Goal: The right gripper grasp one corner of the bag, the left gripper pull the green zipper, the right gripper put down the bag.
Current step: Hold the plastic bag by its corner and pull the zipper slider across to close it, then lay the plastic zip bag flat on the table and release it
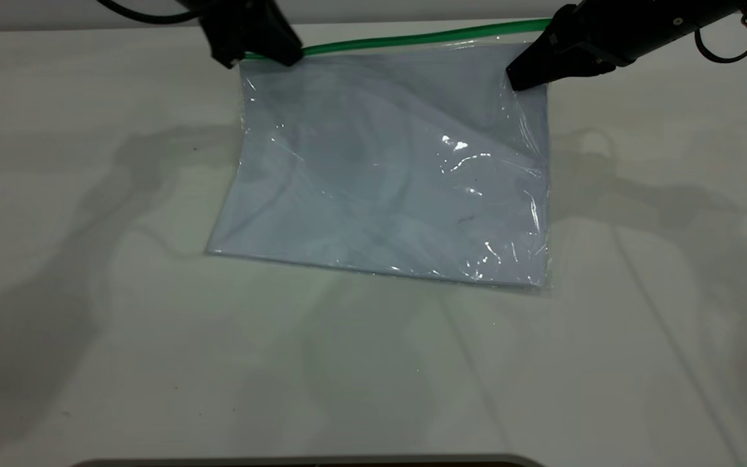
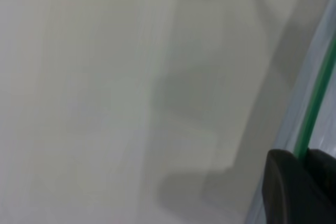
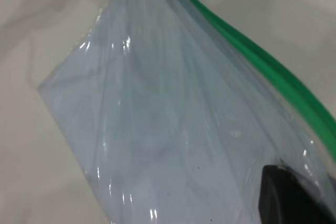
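Note:
The clear bag [image 1: 386, 168] holds white paper. Its near edge rests on the table and its far edge is raised. Along that far edge runs the green zipper [image 1: 412, 39]. My right gripper [image 1: 519, 78] is shut on the bag's corner at the right end of the green strip, which it hides. In the right wrist view one black finger [image 3: 289, 195] presses on the plastic of the bag [image 3: 157, 119] beside the zipper [image 3: 252, 51]. My left gripper [image 1: 283, 55] is shut on the zipper's left end. In its wrist view the zipper [image 2: 315, 103] runs between the two fingers of the left gripper [image 2: 304, 156].
The white table [image 1: 88, 324] spreads all round the bag, crossed by the arms' shadows. A dark curved edge [image 1: 308, 462] lies along the table's near side. A thin black cable loop [image 1: 727, 45] hangs by the right arm.

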Tool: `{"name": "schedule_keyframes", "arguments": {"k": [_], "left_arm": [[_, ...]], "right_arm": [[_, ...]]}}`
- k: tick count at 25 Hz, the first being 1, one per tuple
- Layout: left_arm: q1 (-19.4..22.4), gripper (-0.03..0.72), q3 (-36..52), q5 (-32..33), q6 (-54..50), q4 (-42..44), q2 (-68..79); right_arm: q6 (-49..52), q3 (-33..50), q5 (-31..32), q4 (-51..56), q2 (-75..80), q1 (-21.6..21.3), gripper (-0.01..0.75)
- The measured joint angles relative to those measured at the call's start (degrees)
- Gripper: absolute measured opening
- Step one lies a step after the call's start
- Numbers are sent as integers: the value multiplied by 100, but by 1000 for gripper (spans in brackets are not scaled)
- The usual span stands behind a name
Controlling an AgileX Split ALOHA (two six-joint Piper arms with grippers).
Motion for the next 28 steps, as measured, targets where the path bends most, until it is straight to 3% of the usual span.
{"name": "schedule_keyframes", "arguments": {"k": [10,22,26,28], "left_arm": [[219,55,0,38,-683,868,0],[269,94,0,130,-765,1055,0],[318,185,0,143,-932,1191,0],[328,249,0,143,-1074,1210,0]], "right_arm": [[11,0,-14,-24,0,-1,36],[119,5,-62,-28,0,-6,53],[222,5,-253,0,0,-62,121],[252,5,-296,19,-4,-106,216]]}}
